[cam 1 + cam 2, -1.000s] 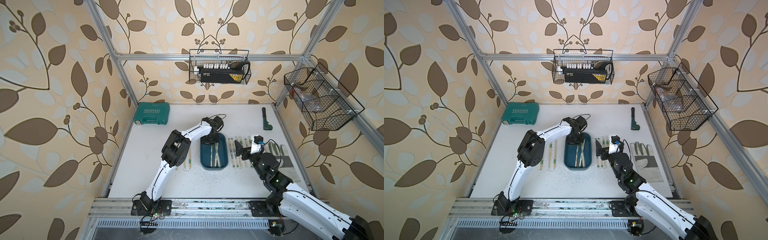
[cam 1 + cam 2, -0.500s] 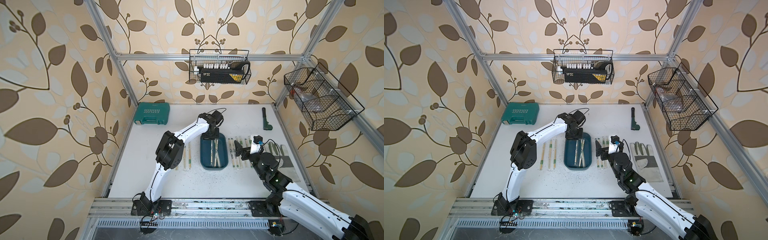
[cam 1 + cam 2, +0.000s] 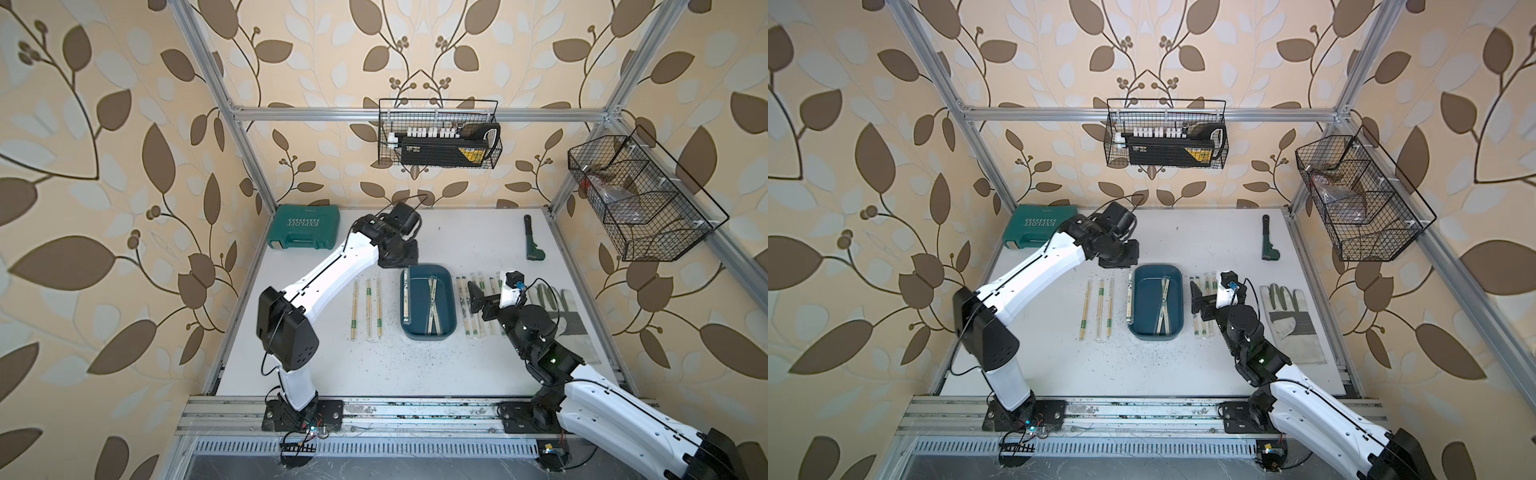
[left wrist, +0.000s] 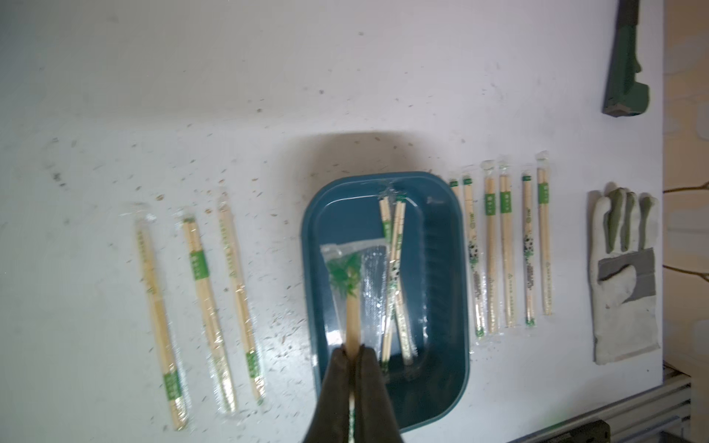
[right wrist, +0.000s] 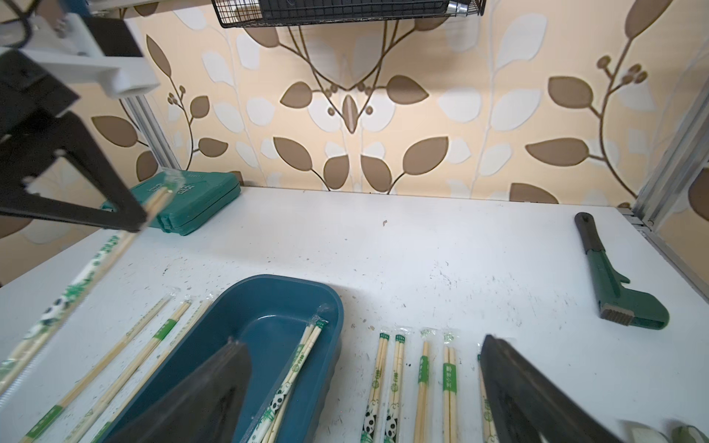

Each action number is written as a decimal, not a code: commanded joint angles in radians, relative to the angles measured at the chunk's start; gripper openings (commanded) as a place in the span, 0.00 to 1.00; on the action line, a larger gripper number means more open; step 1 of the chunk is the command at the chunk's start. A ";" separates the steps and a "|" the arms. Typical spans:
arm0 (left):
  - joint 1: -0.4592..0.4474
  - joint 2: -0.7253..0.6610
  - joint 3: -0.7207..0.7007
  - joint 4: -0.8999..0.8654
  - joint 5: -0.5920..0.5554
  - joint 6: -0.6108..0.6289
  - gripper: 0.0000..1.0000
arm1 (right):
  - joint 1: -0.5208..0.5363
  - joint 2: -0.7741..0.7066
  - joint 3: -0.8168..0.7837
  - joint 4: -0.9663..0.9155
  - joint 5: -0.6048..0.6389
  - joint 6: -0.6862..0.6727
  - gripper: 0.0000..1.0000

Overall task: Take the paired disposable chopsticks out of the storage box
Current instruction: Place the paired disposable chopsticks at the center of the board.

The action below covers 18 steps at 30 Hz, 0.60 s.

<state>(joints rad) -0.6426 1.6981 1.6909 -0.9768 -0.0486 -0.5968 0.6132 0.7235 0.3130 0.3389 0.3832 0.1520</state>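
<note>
L gripper [image 4: 351,351] is clamped on one end of a sleeved chopstick pair [image 4: 352,307], which juts fwd from the tips, sloping down over the storage box [image 4: 441,268] edge; 2 more pairs [image 4: 395,291] lie crossed in the box. R gripper [image 5: 362,341] hangs jaws wide apart, holding nothing. Prob best: lift till the low end clears the rim, swing to L gripper's left & lay it parallel by the 3 table pairs [image 4: 199,291].

White arms [image 3: 332,270], black joints [image 3: 286,328]
</note>
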 commanded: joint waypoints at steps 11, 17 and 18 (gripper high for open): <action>0.371 -0.189 -0.497 0.191 0.012 0.248 0.02 | 0.056 0.069 0.008 0.103 -0.349 -0.104 0.98; 0.382 -0.006 -0.435 0.158 -0.062 0.302 0.05 | 0.056 0.065 0.015 0.090 -0.326 -0.098 0.98; 0.382 0.025 -0.419 0.150 -0.076 0.306 0.04 | 0.056 0.062 0.015 0.086 -0.325 -0.096 0.98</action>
<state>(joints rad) -0.2653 1.6859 1.2190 -0.8272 -0.0734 -0.3489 0.6640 0.7940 0.3134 0.4152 0.0620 0.0624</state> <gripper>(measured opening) 0.049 0.977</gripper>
